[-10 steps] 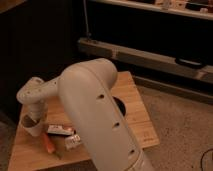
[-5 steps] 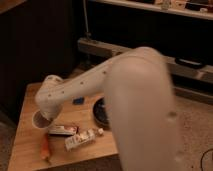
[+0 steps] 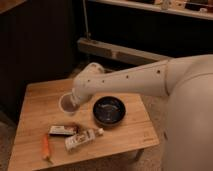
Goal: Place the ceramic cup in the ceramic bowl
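The ceramic cup (image 3: 65, 104), small and pale with its open rim up, is held at the end of my white arm above the wooden table (image 3: 35, 95), left of centre. My gripper (image 3: 73, 101) is shut on the cup's right side. The ceramic bowl (image 3: 109, 110), round, glossy black and empty, sits on the table just right of the cup, a short gap away. The arm reaches in from the right and passes above the bowl's far rim.
A clear labelled bottle (image 3: 82, 139) lies on its side near the table's front edge. A flat packet (image 3: 62, 130) lies left of it, and an orange carrot (image 3: 46, 148) lies at the front left. A dark cabinet and a shelf stand behind.
The gripper has carried the cup from the table's left side to the right, toward the bowl. The arm has swung higher and out of the middle of the view.
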Controlling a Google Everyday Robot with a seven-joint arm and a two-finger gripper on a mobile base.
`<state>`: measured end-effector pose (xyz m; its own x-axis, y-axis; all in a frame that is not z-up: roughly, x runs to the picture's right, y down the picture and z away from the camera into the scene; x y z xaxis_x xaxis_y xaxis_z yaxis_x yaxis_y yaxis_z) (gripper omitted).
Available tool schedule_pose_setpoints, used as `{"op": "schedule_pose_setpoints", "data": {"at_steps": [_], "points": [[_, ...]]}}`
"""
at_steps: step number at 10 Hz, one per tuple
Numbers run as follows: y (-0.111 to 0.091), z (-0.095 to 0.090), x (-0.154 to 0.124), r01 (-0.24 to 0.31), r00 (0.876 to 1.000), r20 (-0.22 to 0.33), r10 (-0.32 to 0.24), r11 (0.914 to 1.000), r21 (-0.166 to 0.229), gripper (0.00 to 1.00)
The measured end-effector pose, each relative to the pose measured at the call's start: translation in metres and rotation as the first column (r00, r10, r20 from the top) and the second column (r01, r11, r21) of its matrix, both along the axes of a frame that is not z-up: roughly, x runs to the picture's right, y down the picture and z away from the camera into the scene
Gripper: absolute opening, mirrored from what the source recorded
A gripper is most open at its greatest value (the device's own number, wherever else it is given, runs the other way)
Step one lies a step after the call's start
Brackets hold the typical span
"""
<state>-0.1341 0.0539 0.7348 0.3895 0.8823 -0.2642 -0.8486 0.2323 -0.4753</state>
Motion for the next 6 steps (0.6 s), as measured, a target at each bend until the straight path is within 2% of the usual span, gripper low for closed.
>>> {"op": "schedule_pose_setpoints", "data": {"at_steps": [2, 4, 6], "points": [[-0.03, 0.007, 0.053, -0.095, 0.993, -0.068, 0.094, 0.9954, -0.011, 0.0], [-0.042, 0.011, 0.123, -0.205, 0.967, -0.159, 0.197, 0.978, -0.038, 0.0], [-0.035, 0.018, 0.17, -0.282, 0.937, -0.236, 0.258, 0.9563, -0.075, 0.0]]}}
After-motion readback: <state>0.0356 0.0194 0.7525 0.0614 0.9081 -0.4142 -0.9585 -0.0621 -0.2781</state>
